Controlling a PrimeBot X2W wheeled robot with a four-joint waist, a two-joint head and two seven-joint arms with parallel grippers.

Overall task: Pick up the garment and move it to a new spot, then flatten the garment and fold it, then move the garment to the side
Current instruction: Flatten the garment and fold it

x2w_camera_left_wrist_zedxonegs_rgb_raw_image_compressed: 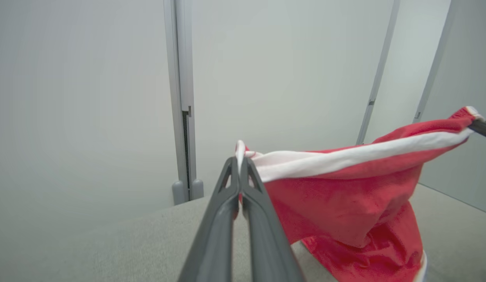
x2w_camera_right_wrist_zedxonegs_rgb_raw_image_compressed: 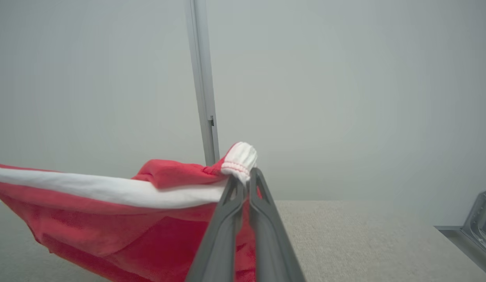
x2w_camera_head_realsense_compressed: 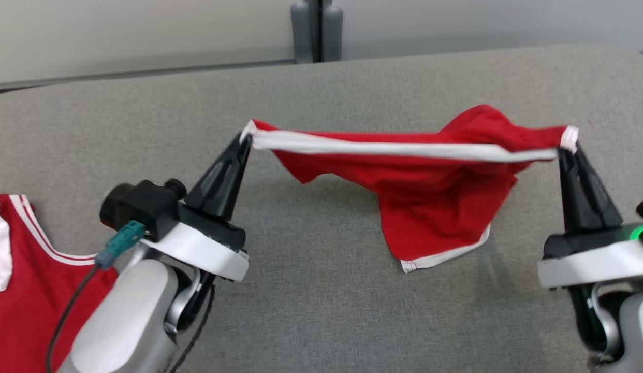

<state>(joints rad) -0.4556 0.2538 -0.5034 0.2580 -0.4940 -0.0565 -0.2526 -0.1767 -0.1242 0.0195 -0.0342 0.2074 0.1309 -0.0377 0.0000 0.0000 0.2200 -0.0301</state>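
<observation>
The garment (x2w_camera_head_realsense_compressed: 430, 191) is red with white trim, and it hangs stretched between my two grippers above the grey table (x2w_camera_head_realsense_compressed: 352, 88). My left gripper (x2w_camera_head_realsense_compressed: 245, 139) is shut on its left corner, and my right gripper (x2w_camera_head_realsense_compressed: 567, 147) is shut on its right corner. A white band runs taut along the top edge between them. The lower part sags, and its white hem hangs above the table. In the left wrist view the left gripper (x2w_camera_left_wrist_zedxonegs_rgb_raw_image_compressed: 240, 162) pinches the garment (x2w_camera_left_wrist_zedxonegs_rgb_raw_image_compressed: 344, 196). The right wrist view has the right gripper (x2w_camera_right_wrist_zedxonegs_rgb_raw_image_compressed: 247, 181) clamped below a white cuff of the garment (x2w_camera_right_wrist_zedxonegs_rgb_raw_image_compressed: 129, 219).
A second red and white jersey (x2w_camera_head_realsense_compressed: 21, 280) lies flat at the table's near left edge, beside my left arm. A grey post (x2w_camera_head_realsense_compressed: 316, 31) stands behind the table against a pale wall.
</observation>
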